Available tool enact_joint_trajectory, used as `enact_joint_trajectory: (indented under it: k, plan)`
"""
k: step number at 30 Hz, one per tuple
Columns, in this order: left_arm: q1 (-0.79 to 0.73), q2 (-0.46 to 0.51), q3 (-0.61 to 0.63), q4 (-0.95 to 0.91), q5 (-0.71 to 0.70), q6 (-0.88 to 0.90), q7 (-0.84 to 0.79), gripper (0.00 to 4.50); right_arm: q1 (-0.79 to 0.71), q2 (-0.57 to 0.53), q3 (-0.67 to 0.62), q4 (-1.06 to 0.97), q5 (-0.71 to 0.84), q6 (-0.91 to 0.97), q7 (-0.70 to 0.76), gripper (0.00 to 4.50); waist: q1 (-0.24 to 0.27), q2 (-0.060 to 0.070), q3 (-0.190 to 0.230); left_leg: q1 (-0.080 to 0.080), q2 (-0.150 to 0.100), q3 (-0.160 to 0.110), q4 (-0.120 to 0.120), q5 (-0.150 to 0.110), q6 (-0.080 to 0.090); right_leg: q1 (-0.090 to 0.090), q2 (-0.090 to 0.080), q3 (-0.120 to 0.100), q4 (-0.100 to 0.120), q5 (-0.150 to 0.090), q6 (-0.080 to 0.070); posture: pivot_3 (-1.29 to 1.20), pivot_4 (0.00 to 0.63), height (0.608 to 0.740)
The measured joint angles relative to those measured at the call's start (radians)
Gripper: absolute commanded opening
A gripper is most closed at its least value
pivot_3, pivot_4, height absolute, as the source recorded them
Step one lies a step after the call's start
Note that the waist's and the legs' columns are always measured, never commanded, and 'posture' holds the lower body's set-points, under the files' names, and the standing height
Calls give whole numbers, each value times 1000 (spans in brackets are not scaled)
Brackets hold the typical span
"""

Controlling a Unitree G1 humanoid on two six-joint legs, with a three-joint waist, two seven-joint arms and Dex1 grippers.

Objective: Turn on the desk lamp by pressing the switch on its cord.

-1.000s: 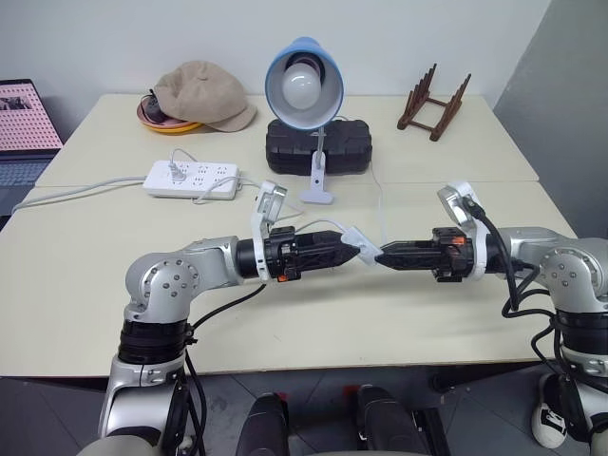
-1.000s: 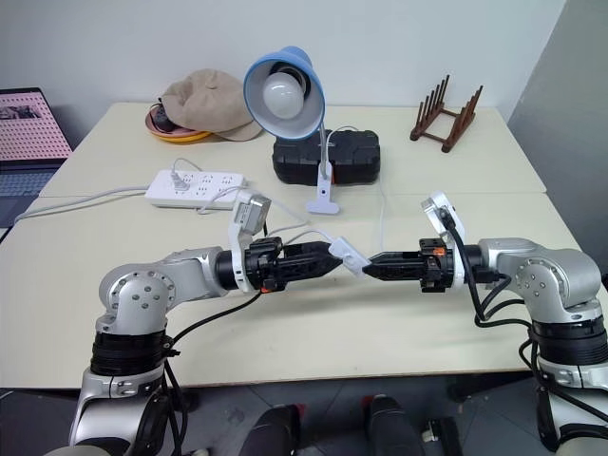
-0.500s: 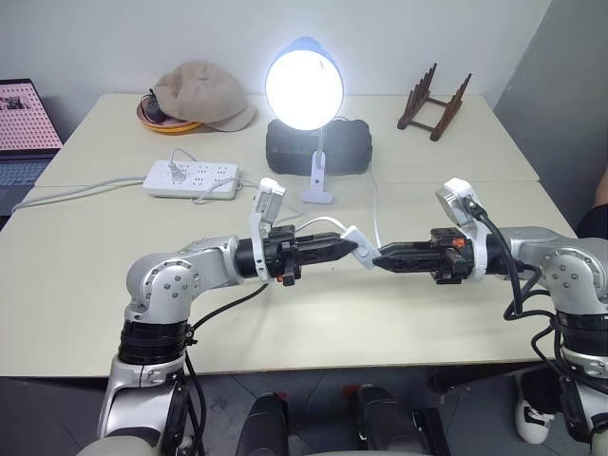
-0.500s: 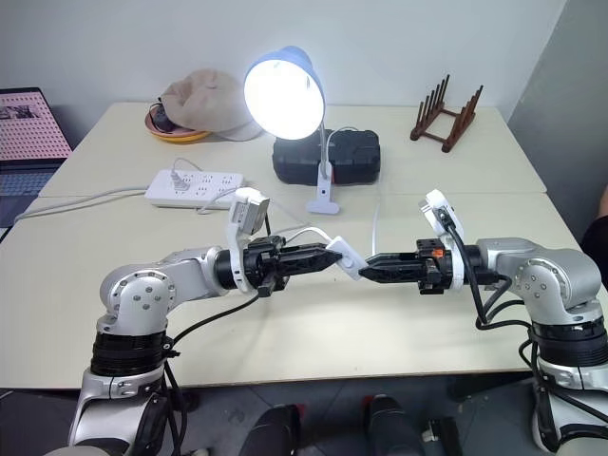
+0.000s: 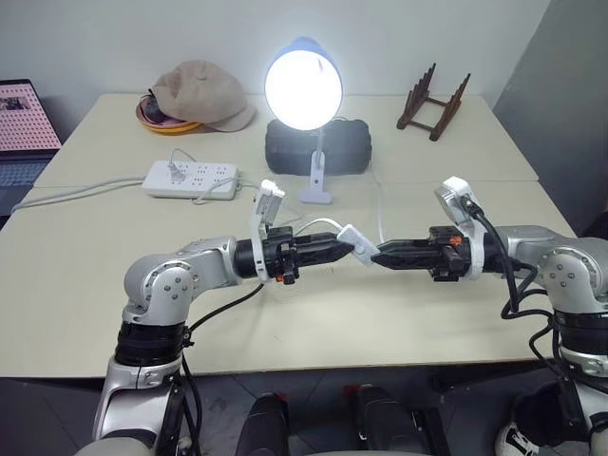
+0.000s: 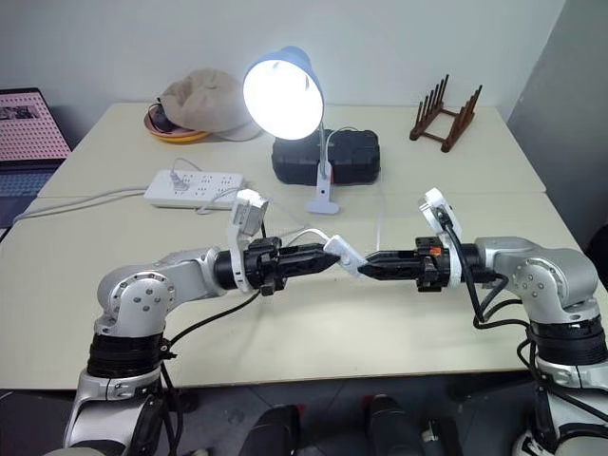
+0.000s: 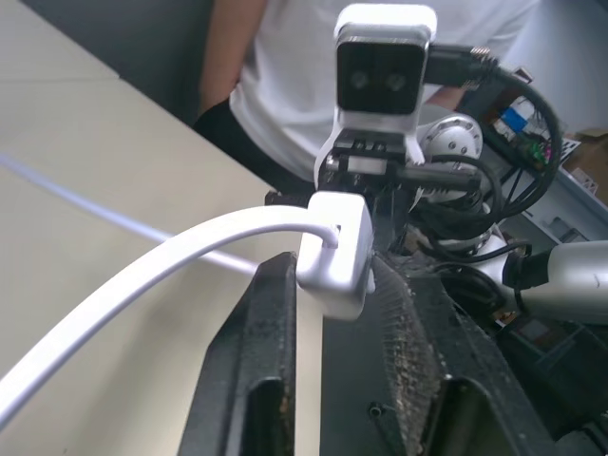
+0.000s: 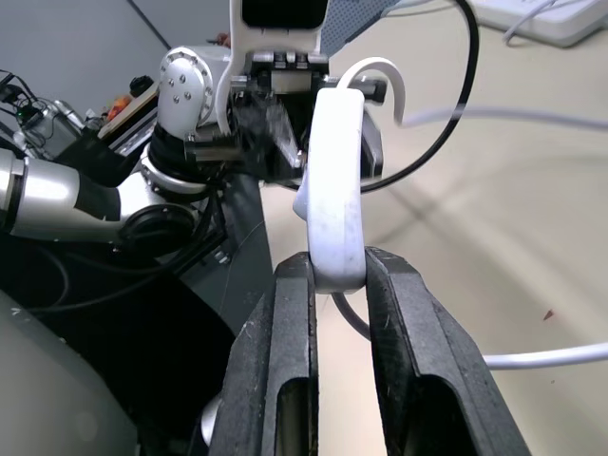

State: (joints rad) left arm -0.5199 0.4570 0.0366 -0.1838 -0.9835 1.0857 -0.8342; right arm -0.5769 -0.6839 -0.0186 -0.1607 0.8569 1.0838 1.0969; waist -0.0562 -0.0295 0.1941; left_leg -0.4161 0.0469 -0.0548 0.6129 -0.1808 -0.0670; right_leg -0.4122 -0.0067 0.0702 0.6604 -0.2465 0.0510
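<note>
Above the near table (image 5: 313, 323), in the head views, the left hand (image 5: 348, 249) and the right hand (image 5: 383, 255) meet tip to tip at mid-height, and the switch (image 5: 354, 240) sits between them, lifted off the surface with the cord (image 5: 313, 226) looping back from it toward the far side. Behind them the desk lamp (image 5: 304, 85) stands on its clip base in front of a black case (image 5: 318, 147), its bulb glowing brightly, so the main aim of the task looks met. A power strip (image 5: 190, 178), a cap (image 5: 201, 93) over a bowl, and a wooden rack (image 5: 433, 102) lie well apart from the action. Seen from the left wrist, the switch (image 7: 334, 252) rests between the two black fingers (image 7: 256, 370), which stand close on either side of it, though I cannot tell whether they press it or have eased slightly off. Seen from the right wrist, the fingers (image 8: 290, 361) are clamped together on the near end of the white switch (image 8: 332, 204), holding it steady. By my judgement the press is done and what remains is only to let go of the switch and cord and lower them to the table.
</note>
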Motion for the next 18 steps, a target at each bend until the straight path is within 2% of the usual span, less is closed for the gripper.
enact_joint_trajectory:
  k: [7, 10, 11, 13, 14, 18]
  plan:
    - [68, 112, 20, -81, 20, -11, 15, 3262, -78, 14, 53, 125, -78, -95, 36, 382, -2, 0, 0, 0, 0, 1, 0, 0, 0, -1, 0, 1, 0, 0, -1, 0, 150, 740]
    - [104, 183, 26, -120, 89, -78, 7, 3871, -104, 14, 128, 203, -193, -219, 66, 382, -2, -1, 1, -1, 0, 1, -1, 0, 0, -2, 0, 1, 0, -1, -1, 0, 150, 740]
    - [122, 227, 24, -146, 140, -136, -10, 4114, -122, 18, 181, 258, -278, -320, 63, 382, -3, -1, 1, -1, 0, 2, -1, 0, 0, -3, 0, 1, 0, -1, -2, 0, 150, 740]
    - [161, 323, 12, -189, 283, -284, -41, 4466, -185, 32, 327, 462, -547, -607, -9, 382, -9, -1, 1, 0, 0, 4, -2, 0, 0, -4, -1, 2, -1, -1, -2, 0, 150, 740]
    - [168, 337, 11, -195, 320, -328, -50, 4466, -190, 37, 359, 529, -622, -692, -30, 382, -8, -1, 1, -1, 0, 4, -2, 0, 0, -4, -1, 2, -1, -1, -2, 0, 150, 740]
    - [184, 343, 6, -180, 399, -426, -64, 4466, -222, 73, 407, 674, -741, -908, 18, 382, -1, -2, 1, -3, 0, 5, -3, 0, 0, -5, -1, 2, -2, 2, 2, 0, 150, 740]
